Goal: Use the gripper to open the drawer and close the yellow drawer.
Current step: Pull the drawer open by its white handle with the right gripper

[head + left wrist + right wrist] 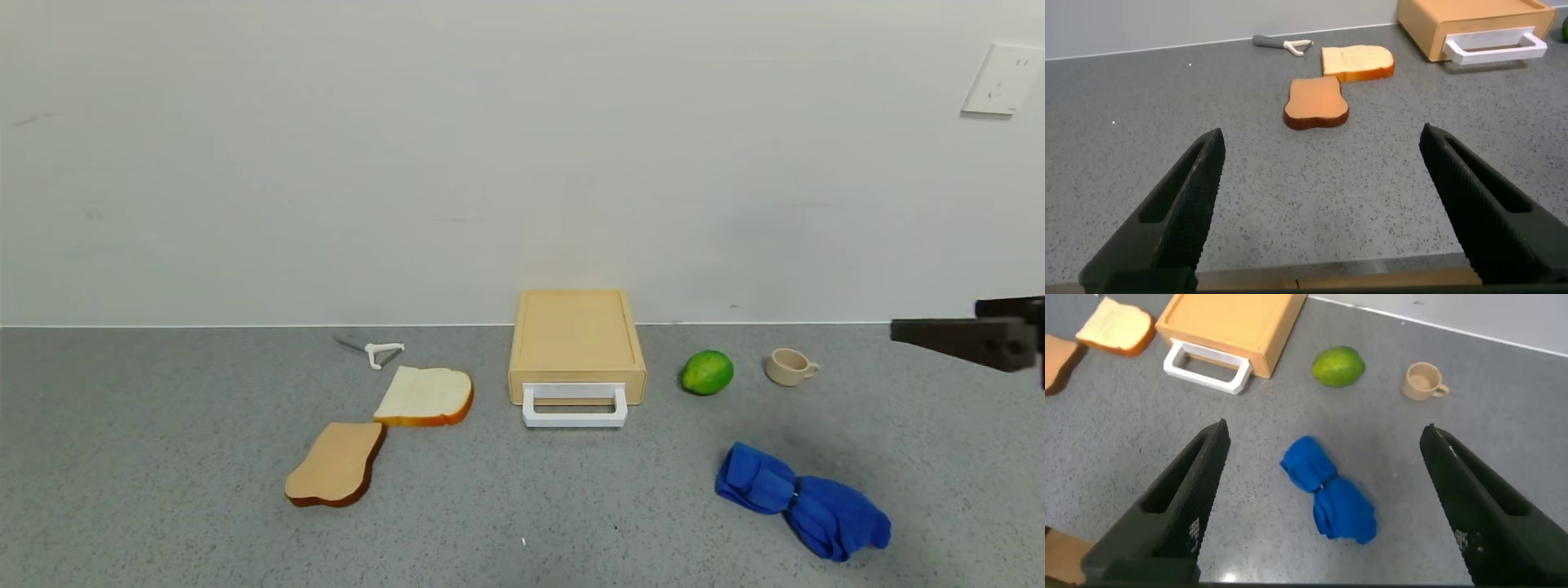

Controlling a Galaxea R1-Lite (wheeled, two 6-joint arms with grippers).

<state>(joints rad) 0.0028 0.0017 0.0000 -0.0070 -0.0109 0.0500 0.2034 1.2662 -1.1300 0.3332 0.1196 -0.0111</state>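
Note:
The pale yellow-tan drawer (576, 377) sits pushed into its low box (575, 331) at the back middle of the table, with its white loop handle (575, 406) facing me. It also shows in the left wrist view (1470, 24) and the right wrist view (1229, 327). My right gripper (939, 327) hovers at the far right, open and empty, well right of the drawer; in its wrist view (1324, 429) it is above a blue cloth. My left gripper (1321, 139) is open and empty over the table's front edge, out of the head view.
Two bread slices (426, 395) (336, 463) and a white peeler (382, 353) lie left of the box. A green lime (707, 371) and a beige cup (789, 367) stand to its right. The blue cloth (802, 500) lies front right.

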